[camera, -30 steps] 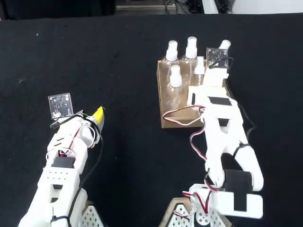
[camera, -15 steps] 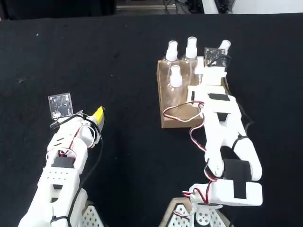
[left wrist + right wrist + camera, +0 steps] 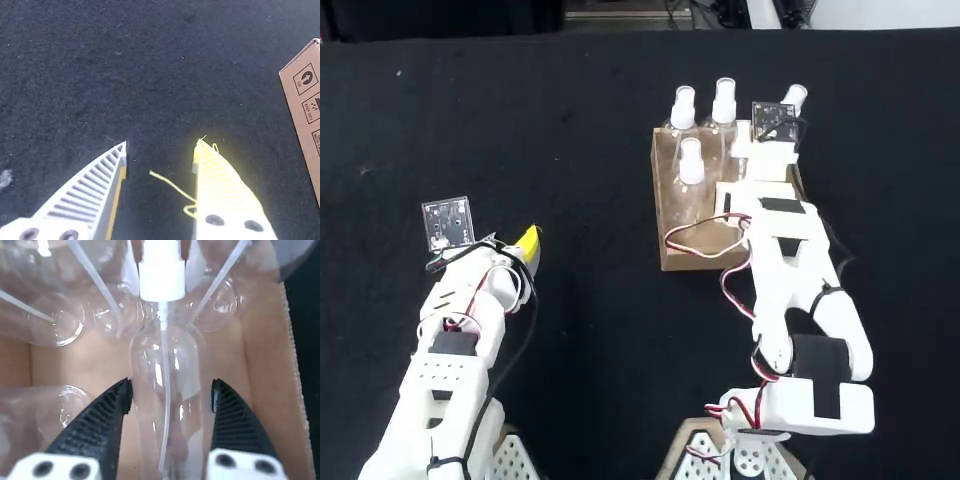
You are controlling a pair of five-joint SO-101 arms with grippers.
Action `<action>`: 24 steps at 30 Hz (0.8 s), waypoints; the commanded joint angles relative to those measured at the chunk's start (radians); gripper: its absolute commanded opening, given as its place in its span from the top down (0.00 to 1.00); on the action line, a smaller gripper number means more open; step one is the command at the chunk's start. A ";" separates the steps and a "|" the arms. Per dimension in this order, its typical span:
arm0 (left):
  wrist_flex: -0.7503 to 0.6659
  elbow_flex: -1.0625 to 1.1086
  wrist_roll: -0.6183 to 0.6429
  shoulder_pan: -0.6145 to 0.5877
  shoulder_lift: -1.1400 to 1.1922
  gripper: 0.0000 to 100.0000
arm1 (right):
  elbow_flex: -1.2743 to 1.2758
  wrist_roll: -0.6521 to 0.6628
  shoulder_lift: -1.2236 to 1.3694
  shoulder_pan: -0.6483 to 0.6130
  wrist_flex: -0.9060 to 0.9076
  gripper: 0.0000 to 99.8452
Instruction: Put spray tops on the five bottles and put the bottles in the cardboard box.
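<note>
The brown cardboard box (image 3: 665, 205) sits on the black cloth-covered table (image 3: 570, 120). Inside the box stands a clear plastic bottle with a white spray top (image 3: 165, 365), its dip tube running down the middle. The right arm's black-fingered gripper (image 3: 171, 385) hangs over the box, its jaws spread with one finger on each side of this bottle's body; I cannot tell whether either finger touches the bottle. More clear, white-topped bottles (image 3: 691, 165) stand upright in the box beside it. The left arm's gripper with one white and one yellow finger (image 3: 161, 144) is well apart from the box, over bare cloth, jaws parted and holding nothing
</note>
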 commanded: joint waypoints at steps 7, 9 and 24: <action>-0.020 -0.012 0.012 -0.013 -0.014 0.79 | -0.056 0.077 -0.004 -0.025 -0.005 0.77; -0.020 -0.012 0.012 -0.013 -0.014 0.79 | -0.056 0.077 -0.004 -0.025 -0.005 0.77; -0.020 -0.012 0.012 -0.013 -0.014 0.79 | -0.081 0.077 0.047 -0.020 -0.005 0.77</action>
